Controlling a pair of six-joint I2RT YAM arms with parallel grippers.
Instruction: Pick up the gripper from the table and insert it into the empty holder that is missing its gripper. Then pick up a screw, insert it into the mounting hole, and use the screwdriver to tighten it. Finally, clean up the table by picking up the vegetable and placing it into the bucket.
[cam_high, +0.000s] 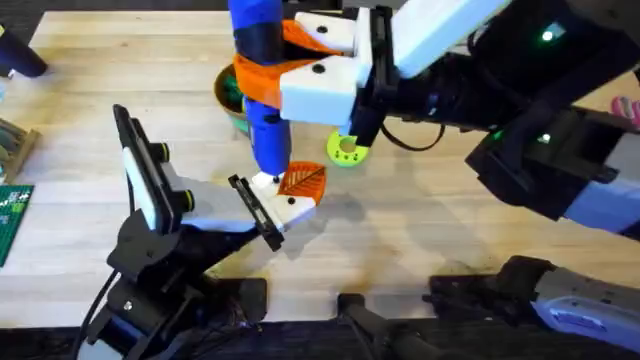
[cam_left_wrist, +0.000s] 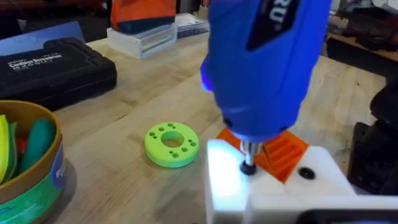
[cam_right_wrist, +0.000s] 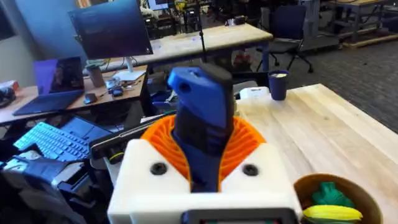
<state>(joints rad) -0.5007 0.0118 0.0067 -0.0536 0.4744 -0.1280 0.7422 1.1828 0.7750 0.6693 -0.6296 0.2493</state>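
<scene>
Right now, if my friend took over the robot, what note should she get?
Right tool: shut on the screwdriver, upright, its tip on the screw in the holder.
Left tool: held still; the holder is part of it.
Done: orange gripper sits in the holder.
The bucket already holds green and yellow toys; whether the vegetable is among them is unclear.
Left: finish tightening, then check the vegetable.

Robotics lab / office-type workspace. Light wood counter (cam_high: 120, 90) w/ green circuit board (cam_high: 14, 222) at its edge and black tool case (cam_left_wrist: 53, 67). Behind: more wooden desks, monitor (cam_right_wrist: 111, 30), laptop (cam_right_wrist: 57, 78), keyboard (cam_right_wrist: 50, 140), office chair (cam_right_wrist: 287, 25), grey carpet floor, lots of cables & gear.
</scene>
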